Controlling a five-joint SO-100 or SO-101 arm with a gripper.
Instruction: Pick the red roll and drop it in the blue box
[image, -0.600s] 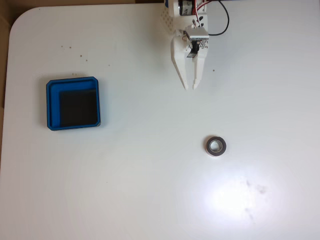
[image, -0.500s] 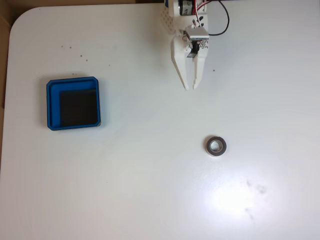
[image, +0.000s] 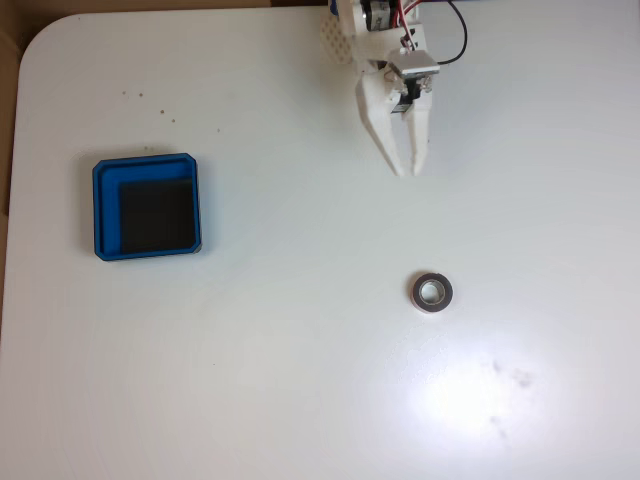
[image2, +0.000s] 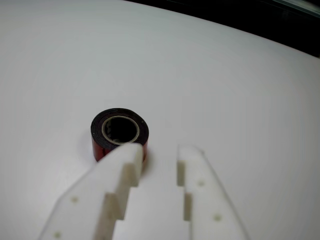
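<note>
The red roll (image: 432, 291) lies flat on the white table, right of centre in the fixed view, its top dark with a pale core. The wrist view shows the roll (image2: 119, 132) with its red side low down, partly behind my left fingertip (image2: 127, 152). My white gripper (image: 410, 172) hangs near the table's top edge, above the roll and well short of it, pointing down the picture. Its fingers stand slightly apart with nothing between them, as the gripper (image2: 159, 151) also shows in the wrist view. The blue box (image: 106, 210) sits far to the left with a bare black floor.
The white table (image: 300, 380) has a rounded corner at the top left, and brown floor shows beyond it. A few dark specks (image: 140, 96) lie above the box. A patch of glare (image: 450, 395) lies below the roll. Red and black wires (image: 450, 40) loop by the wrist.
The gripper has swung to the right in the fixed view and its fingers have parted a little. Roll and box have not moved.
</note>
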